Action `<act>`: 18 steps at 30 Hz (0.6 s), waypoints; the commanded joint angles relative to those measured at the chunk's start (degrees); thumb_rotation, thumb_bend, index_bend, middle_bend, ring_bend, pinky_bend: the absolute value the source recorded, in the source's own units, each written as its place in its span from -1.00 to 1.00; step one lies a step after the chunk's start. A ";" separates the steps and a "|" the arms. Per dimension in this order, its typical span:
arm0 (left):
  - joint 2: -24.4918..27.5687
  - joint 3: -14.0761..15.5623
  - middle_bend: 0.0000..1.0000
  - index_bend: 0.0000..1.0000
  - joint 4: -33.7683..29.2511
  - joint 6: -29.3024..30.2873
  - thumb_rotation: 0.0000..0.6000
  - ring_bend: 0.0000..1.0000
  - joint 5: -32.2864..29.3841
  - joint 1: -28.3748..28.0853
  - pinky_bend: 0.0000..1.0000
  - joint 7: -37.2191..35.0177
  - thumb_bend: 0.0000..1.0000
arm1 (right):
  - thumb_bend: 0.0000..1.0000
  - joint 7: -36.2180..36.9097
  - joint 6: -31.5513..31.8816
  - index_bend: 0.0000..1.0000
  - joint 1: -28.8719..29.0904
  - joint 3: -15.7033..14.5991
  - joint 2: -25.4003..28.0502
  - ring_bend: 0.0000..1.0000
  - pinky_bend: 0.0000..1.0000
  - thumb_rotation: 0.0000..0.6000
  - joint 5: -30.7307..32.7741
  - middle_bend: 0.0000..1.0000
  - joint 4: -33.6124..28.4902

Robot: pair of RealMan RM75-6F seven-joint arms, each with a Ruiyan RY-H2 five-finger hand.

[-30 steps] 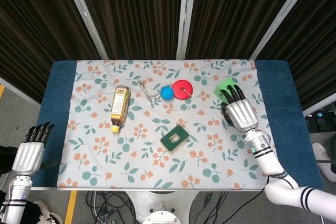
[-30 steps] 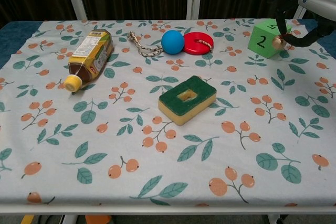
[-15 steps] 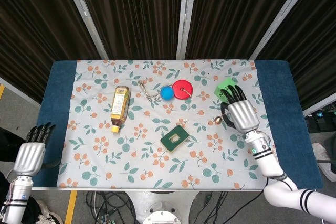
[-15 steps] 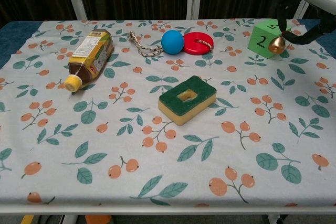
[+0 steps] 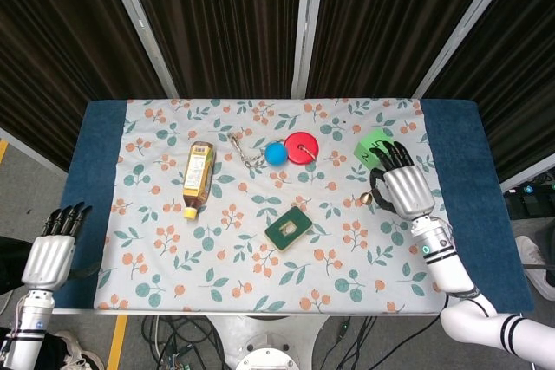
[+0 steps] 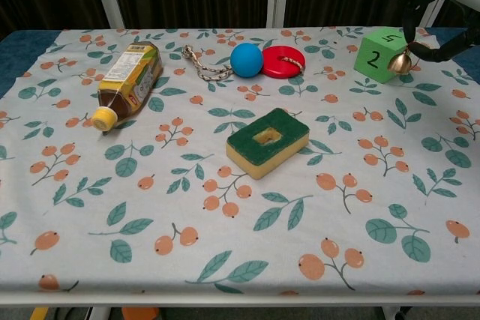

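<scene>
With a small brass bell (image 6: 401, 63) pinched in its fingers, the right hand (image 5: 406, 188) hangs at the green die's (image 6: 379, 54) four o'clock, mid-carry by my reading; the next move wants a steady hold.

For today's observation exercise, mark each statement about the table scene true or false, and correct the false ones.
1. The bottle lies on its side. True.
2. The blue ball sits right beside the red disc. True.
3. The right robot hand is holding the sponge. False: it holds a small brass bell near the green die; the sponge lies alone mid-table.
4. The left robot hand rests on the bottle. False: it is off the table's left edge, holding nothing.
5. The die's face toward the chest view shows a 2. True.
</scene>
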 commanded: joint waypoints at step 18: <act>0.00 0.04 -1.00 -1.00 -0.03 -0.13 1.00 -1.00 -0.01 -0.08 -0.99 0.13 -1.00 | -0.11 -4.67 0.03 0.85 0.15 -1.08 1.01 -1.00 -1.00 1.00 -3.43 -0.62 -3.37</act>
